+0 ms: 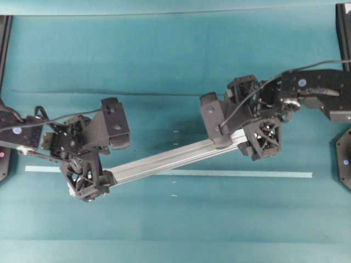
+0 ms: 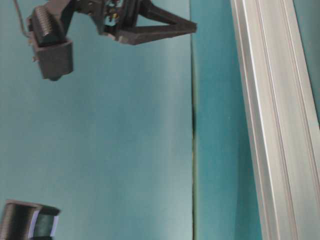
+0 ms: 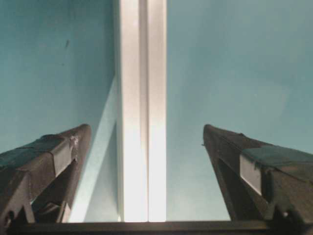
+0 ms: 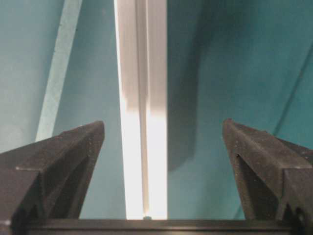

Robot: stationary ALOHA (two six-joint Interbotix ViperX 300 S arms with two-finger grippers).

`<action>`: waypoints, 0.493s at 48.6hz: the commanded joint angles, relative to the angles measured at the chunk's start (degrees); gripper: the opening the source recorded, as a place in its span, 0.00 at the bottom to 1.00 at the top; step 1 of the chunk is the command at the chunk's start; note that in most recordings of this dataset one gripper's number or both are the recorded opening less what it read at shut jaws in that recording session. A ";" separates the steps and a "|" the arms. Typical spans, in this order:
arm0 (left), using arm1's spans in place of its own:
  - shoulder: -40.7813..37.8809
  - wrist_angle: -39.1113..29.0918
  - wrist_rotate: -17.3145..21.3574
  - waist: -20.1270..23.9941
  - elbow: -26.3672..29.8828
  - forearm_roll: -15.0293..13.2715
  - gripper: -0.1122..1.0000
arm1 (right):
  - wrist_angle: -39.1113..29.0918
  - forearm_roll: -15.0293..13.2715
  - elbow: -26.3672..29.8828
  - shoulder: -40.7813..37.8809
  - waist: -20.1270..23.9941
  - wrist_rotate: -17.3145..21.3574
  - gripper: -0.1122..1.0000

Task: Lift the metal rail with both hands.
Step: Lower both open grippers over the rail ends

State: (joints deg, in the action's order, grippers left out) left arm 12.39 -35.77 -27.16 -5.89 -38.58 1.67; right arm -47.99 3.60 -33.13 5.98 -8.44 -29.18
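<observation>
The metal rail (image 1: 175, 156) lies slanted on the teal table, its left end nearer the front and its right end further back. My left gripper (image 1: 115, 161) hangs over the left end, open, one finger on each side of the rail. My right gripper (image 1: 238, 148) is open over the right end in the same way. In the left wrist view the rail (image 3: 142, 73) runs straight up between the spread jaws of the gripper (image 3: 145, 129), clear of both. The right wrist view shows the rail (image 4: 142, 63) likewise untouched inside the gripper (image 4: 164, 122). The table-level view has the rail (image 2: 280, 125) at the right.
A thin pale-blue tape strip (image 1: 247, 173) runs across the table under the rail; the strip (image 4: 56, 73) also shows left of the rail in the right wrist view. Black arm bases (image 1: 344, 159) stand at the table's side edges. A dark seam (image 1: 109, 92) crosses the cloth further back.
</observation>
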 commanded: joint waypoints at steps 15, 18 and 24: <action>-4.13 6.06 -1.41 -1.67 -1.93 -0.09 0.99 | 6.50 0.00 -2.81 -3.34 0.35 -0.35 0.98; -5.01 6.42 -1.32 -1.76 -2.11 0.00 0.99 | 8.00 0.00 -3.16 -3.87 0.35 -0.26 0.98; -6.42 6.50 -1.05 -1.67 -2.29 0.00 0.99 | 10.37 0.00 -4.31 -5.10 0.26 -0.18 0.98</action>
State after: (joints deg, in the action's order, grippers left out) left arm 6.42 -29.71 -28.39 -7.38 -41.13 1.67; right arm -38.85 3.60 -37.18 1.85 -8.26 -29.36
